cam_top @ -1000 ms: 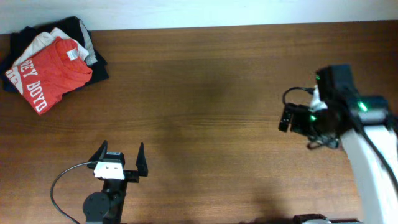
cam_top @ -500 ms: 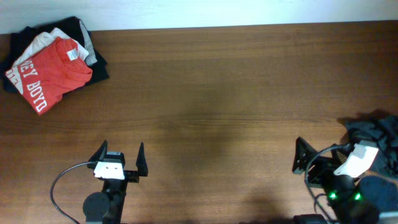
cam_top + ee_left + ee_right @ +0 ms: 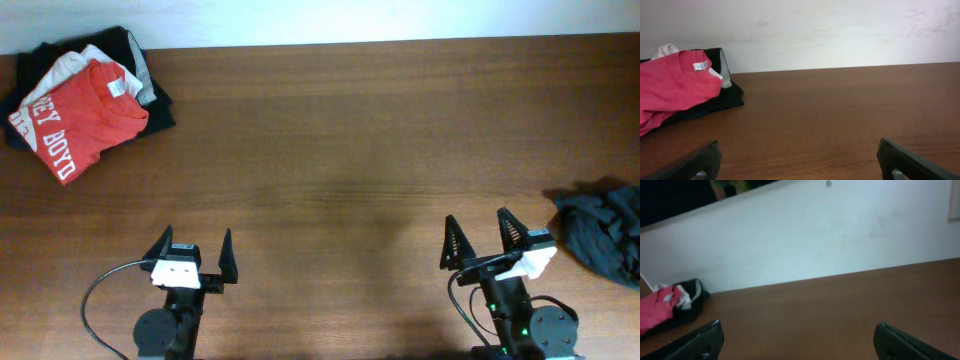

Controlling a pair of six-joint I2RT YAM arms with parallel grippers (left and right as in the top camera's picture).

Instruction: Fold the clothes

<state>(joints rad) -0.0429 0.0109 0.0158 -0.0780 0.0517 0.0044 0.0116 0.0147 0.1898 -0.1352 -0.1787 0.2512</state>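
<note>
Clothes stack (image 3: pixel 95 85) sits at the far-left corner of the surface (image 3: pixel 350 130), right by the wall. It has a red tee (image 3: pixel 85 118) on top w/ white lettering and a white neck tag (image 3: pixel 117 90), a white/grey piece (image 3: pixel 78 62) under it, and black fabric (image 3: pixel 160 108) at the bottom. It looks folded, tho the edges don't line up. A 2nd item, a dark heap (image 3: pixel 605 238), lies crumpled at the R edge of the surface, well apart from the stack and partly cut off by the frame. L gripper (image 3: pixel 196 240) is at the near edge, left of centre, fingers spread wide w/ nothing btwn them, pointing to the far side. R gripper (image 3: pixel 476 228) is at the near edge on the right, also spread wide and empty, near the dark heap but not touching it. In the L wrist view both fingertips sit low in the corners w/ bare wood btwn, and the stack is ahead-left against the pale wall (image 3: pixel 840 30), tee and tag showing. The R wrist view is blurry: fingertips wide at the bottom corners, stack small at far left, wall behind.
</note>
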